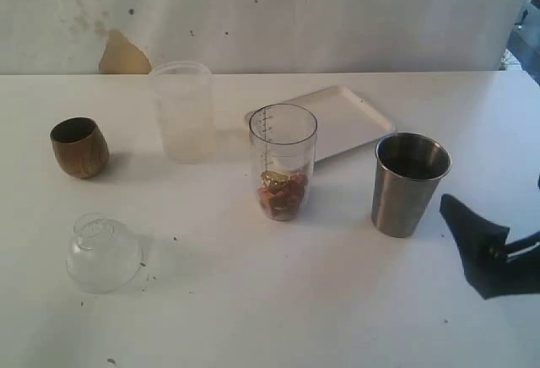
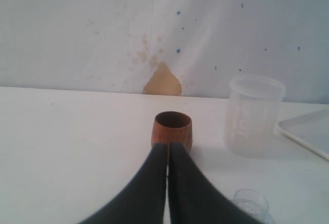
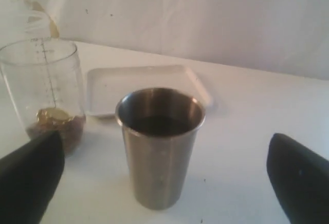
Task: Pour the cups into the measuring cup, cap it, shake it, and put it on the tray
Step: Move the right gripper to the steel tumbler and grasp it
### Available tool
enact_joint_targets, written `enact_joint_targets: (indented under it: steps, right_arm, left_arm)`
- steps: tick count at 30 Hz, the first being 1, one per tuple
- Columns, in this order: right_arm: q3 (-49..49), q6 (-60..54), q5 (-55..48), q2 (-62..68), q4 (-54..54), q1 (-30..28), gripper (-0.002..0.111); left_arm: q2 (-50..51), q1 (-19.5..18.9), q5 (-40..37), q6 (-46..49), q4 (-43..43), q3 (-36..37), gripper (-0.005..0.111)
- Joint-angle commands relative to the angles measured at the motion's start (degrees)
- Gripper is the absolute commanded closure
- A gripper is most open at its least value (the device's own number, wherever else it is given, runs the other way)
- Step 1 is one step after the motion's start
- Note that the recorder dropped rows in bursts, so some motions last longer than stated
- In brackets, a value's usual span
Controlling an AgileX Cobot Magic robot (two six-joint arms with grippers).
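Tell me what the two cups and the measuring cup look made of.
Small rounded cup: likely wood, brown grain streaks. Tumbler: brushed steel, dull grey sheen. Measuring cup: probably clear plastic, see-through with printed marks.

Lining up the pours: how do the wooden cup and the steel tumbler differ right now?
The wooden cup is short, rounded and brown; the steel tumbler is taller, tapered and grey metal. In the exterior view the wooden cup stands left of the measuring cup, the steel tumbler right of it, nearer the tray. Both stand mouth up on the table, neither gripped.
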State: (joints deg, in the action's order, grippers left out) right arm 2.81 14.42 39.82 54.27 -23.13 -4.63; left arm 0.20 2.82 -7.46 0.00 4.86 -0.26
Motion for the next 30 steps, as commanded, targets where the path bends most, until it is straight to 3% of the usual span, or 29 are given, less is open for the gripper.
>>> enact_joint_targets:
  steps: [1, 9, 18, 30]
  right_arm:
    - [-2.81, -4.63, 5.24, 2.25, -0.73, 0.07, 0.003]
    - [-2.81, -6.78, 8.88, 10.25, 1.04, 0.07, 0.003]
    - [-2.81, -10.82, 20.24, 24.3, 7.98, 0.07, 0.003]
    - [1.86, -11.75, 30.14, 41.13, 6.55, 0.07, 0.003]
  left_arm:
    - [-0.2, 0.24, 0.17, 0.0, 0.42, 0.26, 0.106]
    - [-0.2, 0.24, 0.17, 0.0, 0.42, 0.26, 0.106]
    - [-0.2, 0.24, 0.17, 0.0, 0.42, 0.26, 0.106]
    - [-0.2, 0.24, 0.17, 0.0, 0.42, 0.26, 0.106]
